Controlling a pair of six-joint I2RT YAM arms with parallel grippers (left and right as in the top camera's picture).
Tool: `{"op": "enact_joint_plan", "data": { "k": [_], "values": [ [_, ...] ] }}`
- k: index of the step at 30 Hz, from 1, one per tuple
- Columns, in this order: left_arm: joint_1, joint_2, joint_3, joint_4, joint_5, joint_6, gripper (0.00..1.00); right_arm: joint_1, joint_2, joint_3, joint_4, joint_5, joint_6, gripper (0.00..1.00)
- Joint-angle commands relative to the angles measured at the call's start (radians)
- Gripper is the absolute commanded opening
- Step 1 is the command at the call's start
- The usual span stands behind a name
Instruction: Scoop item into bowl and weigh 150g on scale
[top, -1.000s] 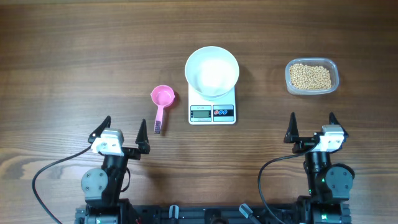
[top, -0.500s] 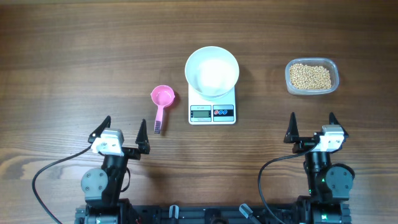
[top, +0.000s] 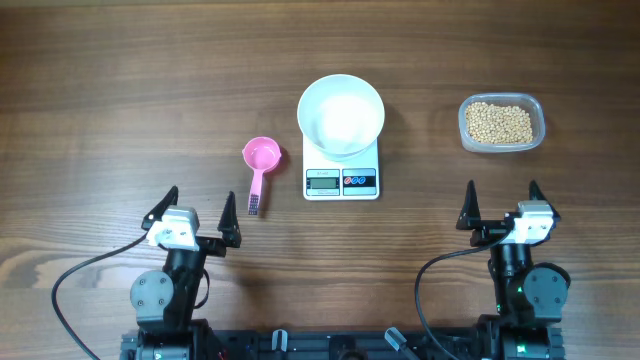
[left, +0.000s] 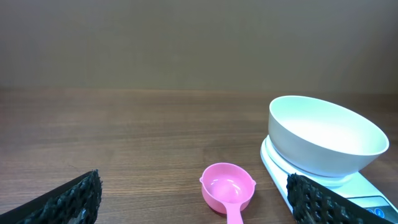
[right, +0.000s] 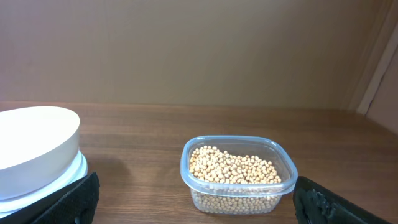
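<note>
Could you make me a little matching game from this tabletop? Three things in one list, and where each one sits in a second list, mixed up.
Things:
1. bowl
2. pink scoop
3. beans

Places:
A. in the clear tub
B. on the scale
C. lying on the table, left of the scale

Pairs: 1-B, 2-C, 3-A.

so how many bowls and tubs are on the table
2: the white bowl sits on the scale mid-table; the clear tub of beans sits to its right. None seems hidden.
</note>
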Motion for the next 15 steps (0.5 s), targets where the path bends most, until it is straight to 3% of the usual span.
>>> {"op": "enact_joint_plan", "data": {
  "k": [1,11,15],
  "values": [
    [0.008,0.005,-0.01,0.001,-0.01,-0.013,1.0,0.004,-0.002,-0.003,0.003,0.01,-0.006,1.0],
    [0.008,0.005,-0.01,0.002,-0.011,-0.01,1.0,0.004,-0.002,-0.003,0.003,0.01,-0.006,1.0],
    [0.008,0.005,-0.01,0.02,0.108,-0.009,1.0,0.004,-0.002,-0.003,0.003,0.01,-0.006,1.0]
  ]
}}
